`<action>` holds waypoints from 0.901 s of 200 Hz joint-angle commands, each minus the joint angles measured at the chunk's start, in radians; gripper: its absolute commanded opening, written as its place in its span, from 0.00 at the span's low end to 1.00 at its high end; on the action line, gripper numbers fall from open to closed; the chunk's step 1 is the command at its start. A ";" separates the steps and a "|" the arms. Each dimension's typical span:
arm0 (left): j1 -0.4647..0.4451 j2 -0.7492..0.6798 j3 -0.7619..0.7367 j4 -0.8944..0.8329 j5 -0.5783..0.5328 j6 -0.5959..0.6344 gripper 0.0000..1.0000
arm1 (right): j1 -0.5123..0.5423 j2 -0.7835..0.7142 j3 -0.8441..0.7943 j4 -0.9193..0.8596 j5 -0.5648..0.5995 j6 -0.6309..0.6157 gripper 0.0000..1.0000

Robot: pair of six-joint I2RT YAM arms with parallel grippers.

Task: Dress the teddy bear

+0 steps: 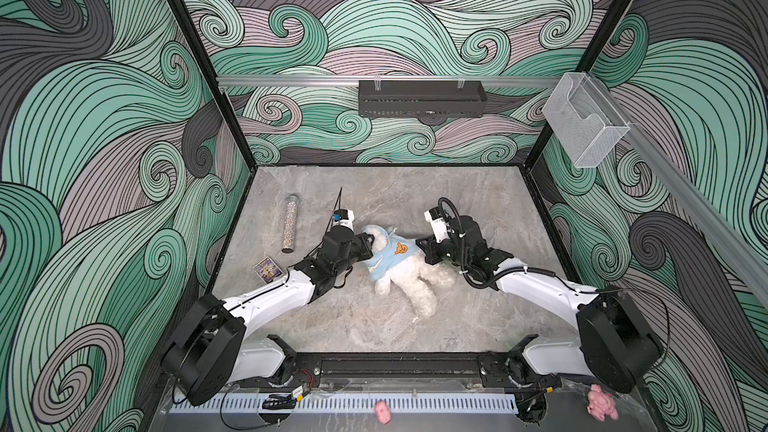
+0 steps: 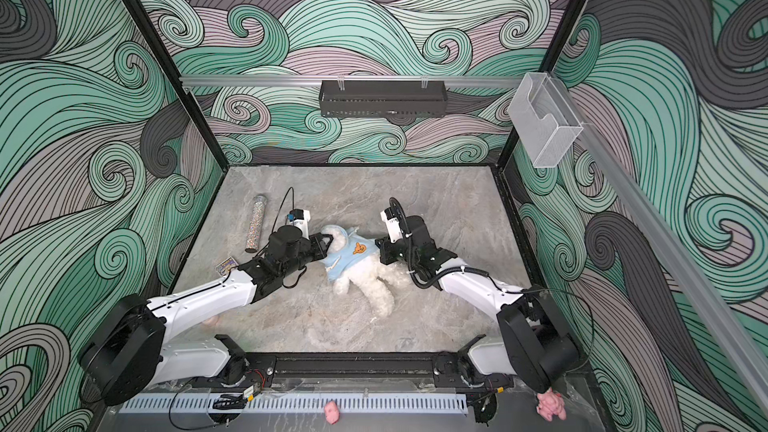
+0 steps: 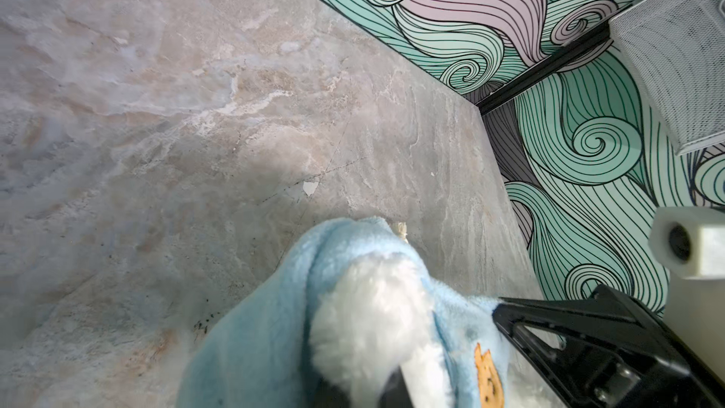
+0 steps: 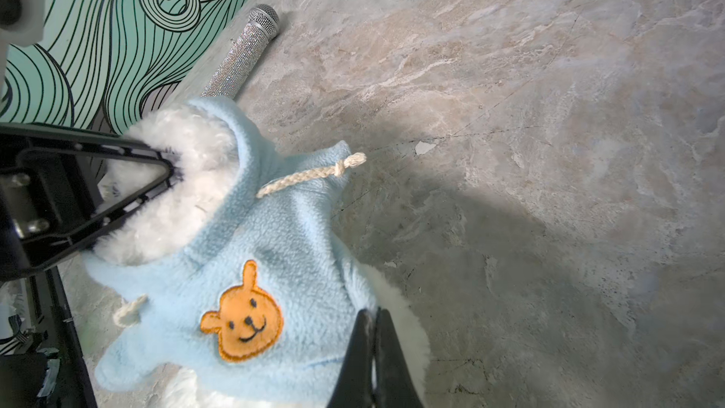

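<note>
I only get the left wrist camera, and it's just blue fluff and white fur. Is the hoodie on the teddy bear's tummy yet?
Observer: Yes. In both top views the light blue hoodie covers the teddy bear across the chest, and its white legs stick out bare below.
Kid: Where's my claw poking?
Observer: The right wrist view shows the left claw shut, with its tip in the white fur at the hood's opening.
Kid: Is anything else lying around?
Observer: A glittery microphone lies apart from the bear, on the left in both top views.
</note>
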 commanded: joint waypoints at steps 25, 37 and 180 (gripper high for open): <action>0.021 -0.086 0.082 -0.202 -0.032 0.070 0.00 | -0.071 -0.099 0.005 -0.122 0.097 0.067 0.00; 0.019 -0.112 0.078 -0.211 -0.026 0.062 0.00 | -0.069 -0.114 0.022 -0.149 0.085 0.055 0.00; -0.033 0.232 0.021 0.002 0.331 0.023 0.34 | -0.072 0.210 0.167 0.073 -0.097 -0.232 0.00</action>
